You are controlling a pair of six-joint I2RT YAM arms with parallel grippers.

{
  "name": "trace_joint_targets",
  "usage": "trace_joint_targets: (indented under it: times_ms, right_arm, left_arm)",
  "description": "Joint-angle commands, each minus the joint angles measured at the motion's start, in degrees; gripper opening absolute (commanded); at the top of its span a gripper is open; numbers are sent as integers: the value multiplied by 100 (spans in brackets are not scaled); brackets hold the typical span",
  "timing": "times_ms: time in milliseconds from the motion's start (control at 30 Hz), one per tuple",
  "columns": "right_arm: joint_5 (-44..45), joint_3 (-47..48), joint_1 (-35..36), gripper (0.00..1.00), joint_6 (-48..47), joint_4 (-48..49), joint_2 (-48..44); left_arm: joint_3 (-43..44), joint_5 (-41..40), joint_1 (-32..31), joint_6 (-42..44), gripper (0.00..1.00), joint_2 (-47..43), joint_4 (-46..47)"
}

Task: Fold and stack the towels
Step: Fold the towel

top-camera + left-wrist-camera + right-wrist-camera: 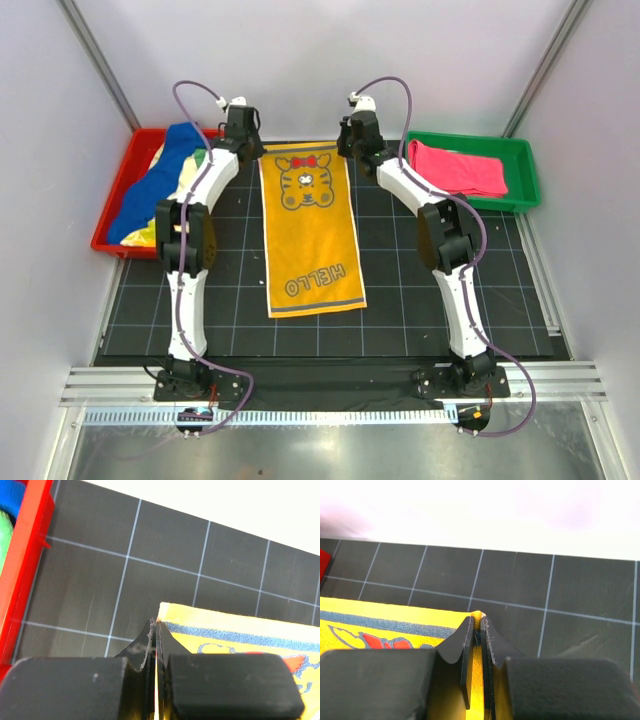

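Orange-yellow rectangular tiger towel (pixel 308 228) is held with its far end raised, lengthwise, mid black gridded surface (pixel 405 312), HELLO end toward the arm bases. Left claw (pixel 156 625) is clenched on its far-left corner, right claw (pixel 478 617) on its far-right corner. Left of it: red plastic tray (pixel 110 208) holding heaped blue/green/yellow towels (pixel 150 190). Right of it: green plastic tray (pixel 522 162) holding pink-red towel (pixel 458 168).
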Motion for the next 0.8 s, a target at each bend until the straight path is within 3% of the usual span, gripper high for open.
trace_joint_targets:
  times_ms: [0,167,333,500,767]
  right_arm:
    - [47,304,-31,9,-141,329,-200]
    - [11,630,-31,9,-158,-22,-173]
    - [-59,17,-31,9,-97,197,-516]
    - [-173,-520,-31,8,44,189,-999]
    - [-402,-2128,75,6,369,479,-1921]
  left_arm:
    - [276,112,78,235,0,-205,428]
    - [496,296,105,244,0,-135,341]
    - [233,507,96,157,0,-292,463]
    - [-907,885,96,-300,0,-994,946]
    - [-2719,1193,26,-942,0,-1962,1693]
